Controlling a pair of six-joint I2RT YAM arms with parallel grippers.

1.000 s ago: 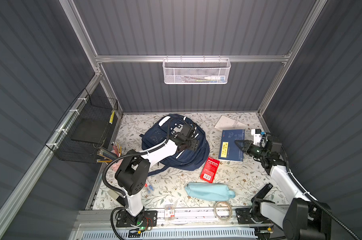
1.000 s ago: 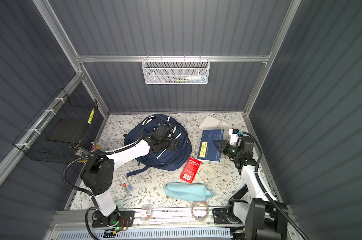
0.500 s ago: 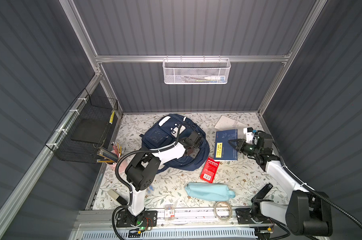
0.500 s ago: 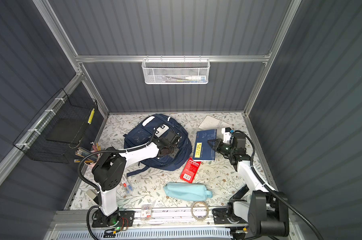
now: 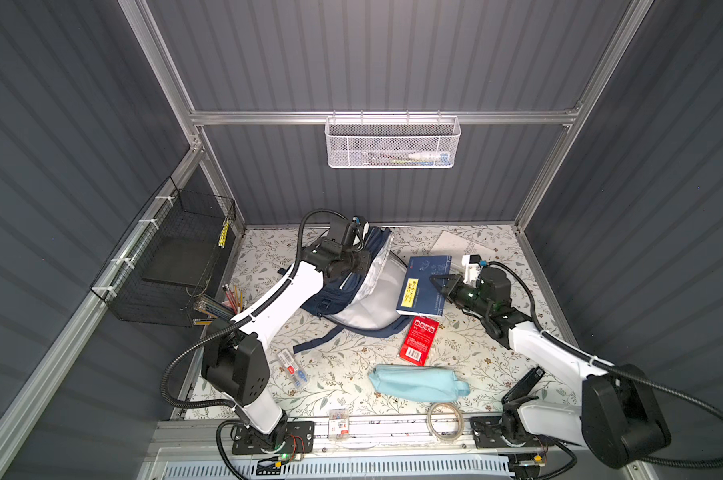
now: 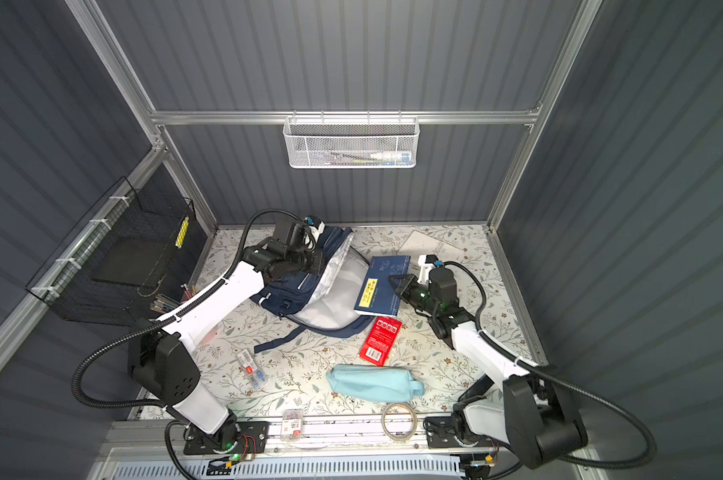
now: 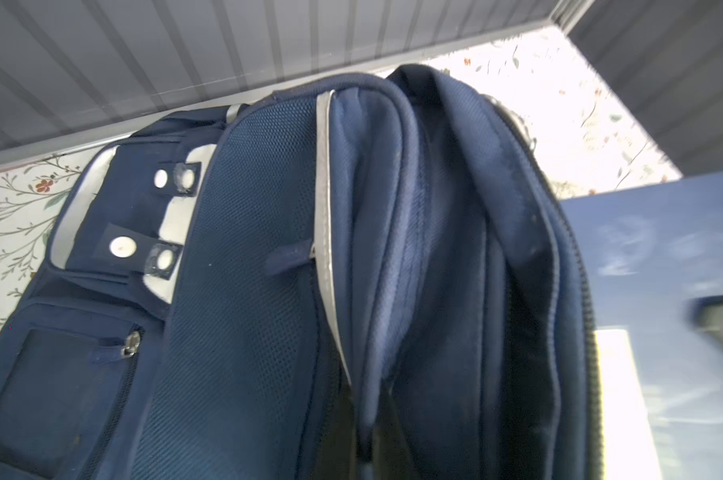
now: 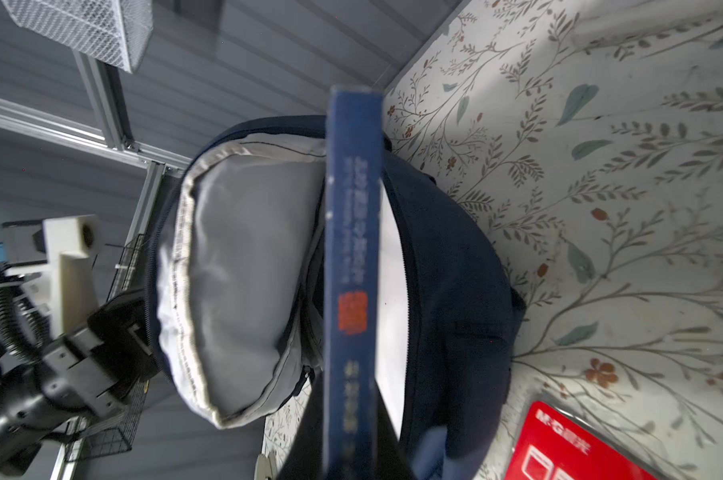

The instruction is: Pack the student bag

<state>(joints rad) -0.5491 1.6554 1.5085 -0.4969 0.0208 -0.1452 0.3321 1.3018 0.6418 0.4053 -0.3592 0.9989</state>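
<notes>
Book at the open bag mouth, centre frame.
Left gripper clamped on bag flap, right gripper clamped on book; hold flap high, slide book left into grey lining.

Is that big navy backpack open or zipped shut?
Open. The navy-blue fabric backpack gapes wide, front panel lifted, and its pale grey lining shows in both top views.

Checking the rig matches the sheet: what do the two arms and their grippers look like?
The left arm and right arm share white link shells and bulky black joint housings. A black corrugated cable hose runs along each. The left gripper and right gripper are black; a white camera mount with a blue plug sits on each wrist.
</notes>
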